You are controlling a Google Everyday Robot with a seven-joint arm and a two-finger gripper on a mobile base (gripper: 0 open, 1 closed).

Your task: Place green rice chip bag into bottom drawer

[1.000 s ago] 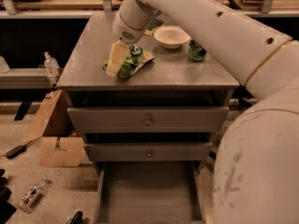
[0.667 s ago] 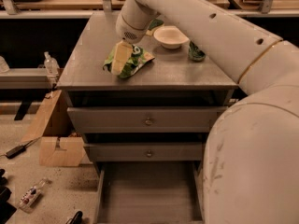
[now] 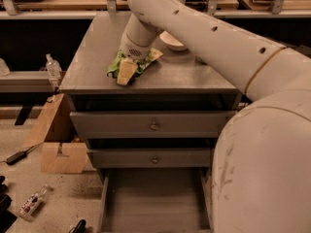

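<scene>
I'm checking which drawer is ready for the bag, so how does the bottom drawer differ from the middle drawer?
The bottom drawer is pulled out with its bare grey floor showing; the middle drawer is shut. The middle drawer shows its front and a small round knob; the bottom drawer's front is out of view. Both are grey and sit in one stack. The gripper is at the bag on the cabinet top.
</scene>
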